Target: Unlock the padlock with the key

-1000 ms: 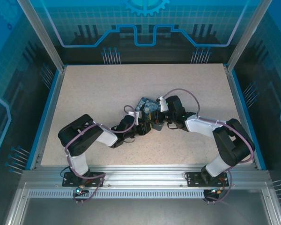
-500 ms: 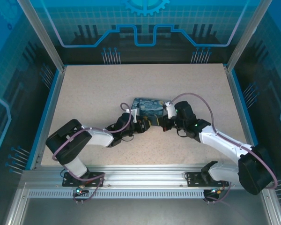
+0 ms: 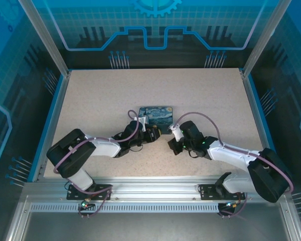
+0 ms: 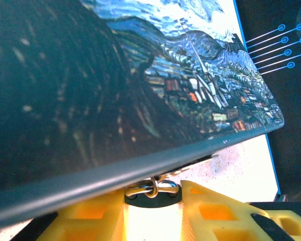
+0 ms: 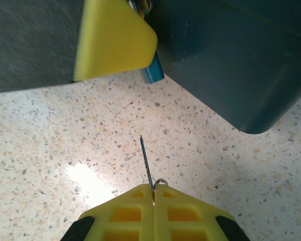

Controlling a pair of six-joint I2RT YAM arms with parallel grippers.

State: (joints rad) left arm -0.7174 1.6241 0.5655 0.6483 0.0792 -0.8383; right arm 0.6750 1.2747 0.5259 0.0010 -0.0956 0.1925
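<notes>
The padlock's silvery shackle (image 4: 153,188) and dark top sit between the yellow fingers (image 4: 93,213) of my left gripper (image 4: 153,201), which is shut on the padlock just under the rim of the starry-night tin (image 4: 140,90). In the right wrist view the padlock's bluish body (image 5: 152,73) pokes out below the left gripper's yellow finger (image 5: 115,40). My right gripper (image 5: 154,189) is shut on the thin grey key (image 5: 146,161). The key's blade points at the padlock, a short gap away. In the top view the left gripper (image 3: 154,133) and right gripper (image 3: 171,142) face each other just in front of the tin (image 3: 157,113).
The tin's dark side wall (image 5: 231,55) stands close on the right of the key's line. Bare speckled table (image 3: 100,95) lies all round, bordered by a blue edge rail (image 3: 52,120) and the metal frame.
The tin, tilted a second ago, now lies flat. My right gripper has drawn back from the tin toward the near edge, with the key in it. The left gripper stays by the tin's front.
</notes>
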